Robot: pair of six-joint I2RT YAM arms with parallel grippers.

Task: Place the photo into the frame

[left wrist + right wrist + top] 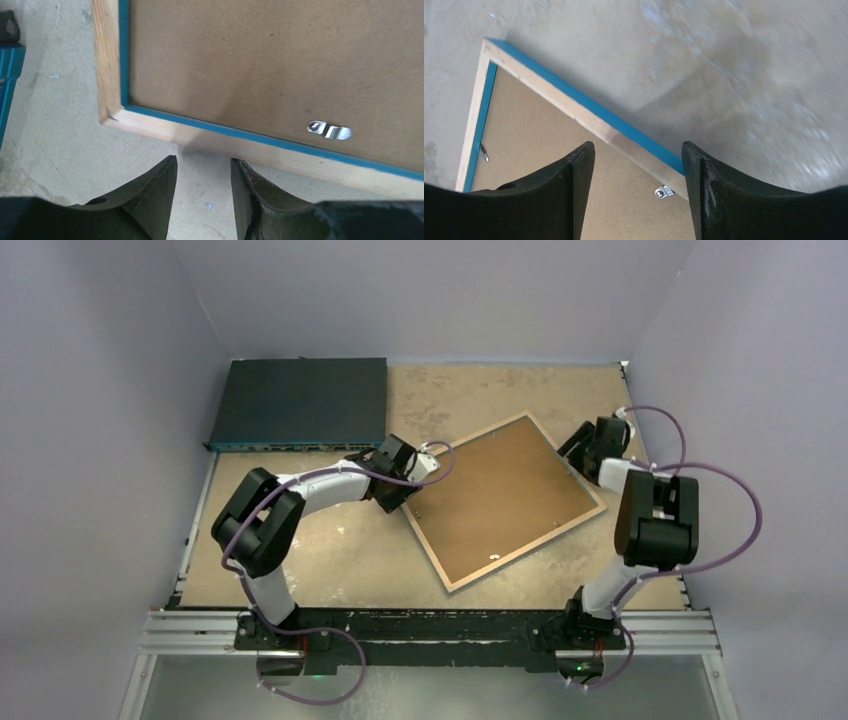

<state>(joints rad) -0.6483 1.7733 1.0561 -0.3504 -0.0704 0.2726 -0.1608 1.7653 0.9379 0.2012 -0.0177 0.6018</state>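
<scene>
- Viewing the frame (527, 546) flat on the table (340, 560), back side up and turned askew, with a brown backing board (500, 498) filling its wood rim.
- Notes a small metal clip (329, 131) on the board, near the frame's rim.
- Places the left end effector (202, 167) just off the frame's left rim, released, grasping nothing.
- Places the right end effector (639, 150) over the frame's right rim, spread wide, empty; cannot tell about contact.
- Notes a dark flat box (300, 402) beyond the frame's left corner.

Walls (430, 290): pale lilac, seen on three sides;
Tabletop (330, 570): worn, mottled beige;
Far-left corner: occupied by a dark flat box (300, 400);
Near edge: bounded by an aluminium rail (190, 632)
</scene>
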